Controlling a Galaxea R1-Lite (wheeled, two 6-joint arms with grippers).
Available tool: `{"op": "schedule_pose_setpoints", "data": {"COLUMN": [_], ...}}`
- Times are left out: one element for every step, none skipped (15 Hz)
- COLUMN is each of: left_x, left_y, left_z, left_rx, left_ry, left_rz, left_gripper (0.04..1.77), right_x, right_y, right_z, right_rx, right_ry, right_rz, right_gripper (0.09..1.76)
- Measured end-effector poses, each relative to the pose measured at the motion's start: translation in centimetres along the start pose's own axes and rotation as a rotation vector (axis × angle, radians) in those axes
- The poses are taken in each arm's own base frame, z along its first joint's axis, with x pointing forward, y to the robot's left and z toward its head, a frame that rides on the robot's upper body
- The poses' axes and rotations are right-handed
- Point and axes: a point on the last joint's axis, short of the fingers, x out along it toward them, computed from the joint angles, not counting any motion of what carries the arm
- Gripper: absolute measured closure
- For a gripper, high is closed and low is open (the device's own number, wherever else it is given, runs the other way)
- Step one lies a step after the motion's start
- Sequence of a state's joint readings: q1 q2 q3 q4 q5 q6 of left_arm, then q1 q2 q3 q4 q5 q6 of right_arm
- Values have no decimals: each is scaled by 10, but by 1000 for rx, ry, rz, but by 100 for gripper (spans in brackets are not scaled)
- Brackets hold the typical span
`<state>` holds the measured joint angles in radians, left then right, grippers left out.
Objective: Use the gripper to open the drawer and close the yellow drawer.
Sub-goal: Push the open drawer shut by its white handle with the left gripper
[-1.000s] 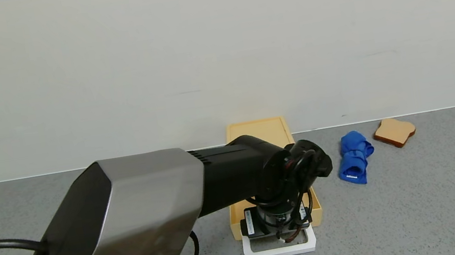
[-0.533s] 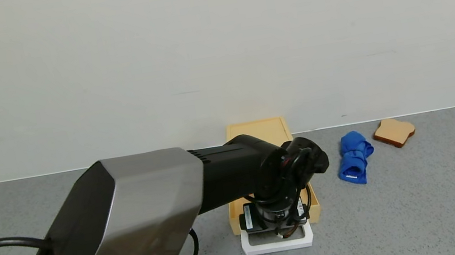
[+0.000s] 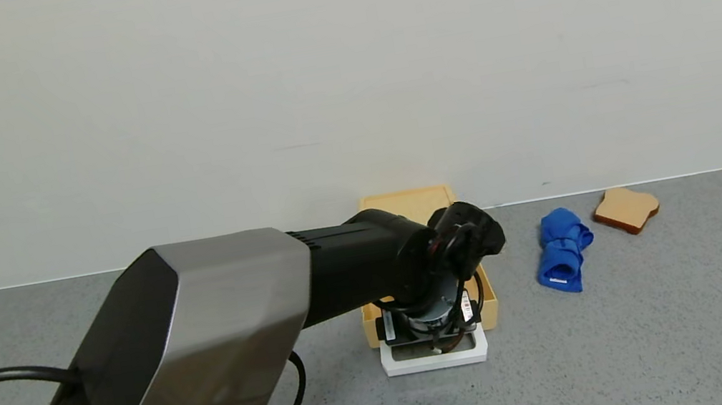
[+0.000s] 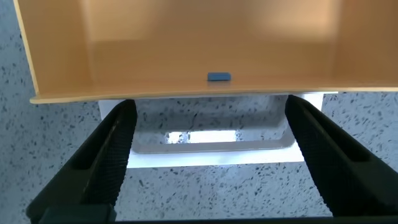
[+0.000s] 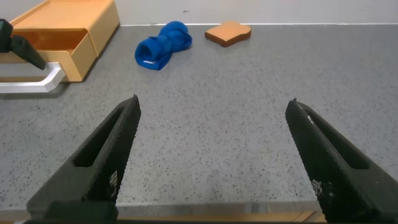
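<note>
Your left hand (image 3: 436, 344) sits over the white rectangular loop handle (image 3: 435, 359) of the flat pale yellow-tan drawer box (image 3: 411, 205), which lies on the grey speckled desk (image 3: 678, 326) at about 12 o'clock from you, its far end against the wall. In the left wrist view the fingers (image 4: 109, 158) are spread wide, one to each side of the handle (image 4: 211, 144), gripping nothing. The sliding tray (image 4: 186, 43) looks part way out, its front wall showing a small blue mark (image 4: 218, 77).

Judge the unit as light, rigid and probably plastic, so it may skate on the desk rather than slide on its runners. Push or pull squarely along the tray's travel, toward 12 o'clock to shut it. The handle is a thin, stiff loop; take it at the middle of its front bar, or press on the tray's front wall, to avoid skewing the box.

The rolled blue cloth (image 3: 562, 249) and brown-crusted bread slice (image 3: 626, 209) lie close together at 2 o'clock. Your right hand (image 5: 211, 155) hovers spread and empty above bare desk.
</note>
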<state>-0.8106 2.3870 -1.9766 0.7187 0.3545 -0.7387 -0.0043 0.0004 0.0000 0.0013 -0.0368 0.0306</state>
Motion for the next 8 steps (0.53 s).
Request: {"op": "schedule_pose_setpoints", "data": {"left_x": [1,1,2,2,3,4,5,6], "left_y": [0,0,1,1,2,3,5,6], "left_z": [2,4,7,10,12,14,16,17], "left_rx": [3,4,9,12,18,22,27,31], "left_ry": [-9,-20,-31,-46,-55,-65,-66,-66], "left_rz": [-6,-14,-20,-30,-35,-39,-36,-34], "left_gripper": [9,9,9,9,9,9,9,9], "right_x": [0,0,0,0,0,0,0,0], "right_y": [0,0,0,0,0,0,0,0], "right_z": [0,0,0,0,0,0,0,0], "right_rx": [0,0,0,0,0,0,0,0], "right_ry": [0,0,0,0,0,0,0,0], "right_rz": [-1,0,0,0,0,0,0,0], "right_gripper": [14,14,14,14,14,14,14,14]}}
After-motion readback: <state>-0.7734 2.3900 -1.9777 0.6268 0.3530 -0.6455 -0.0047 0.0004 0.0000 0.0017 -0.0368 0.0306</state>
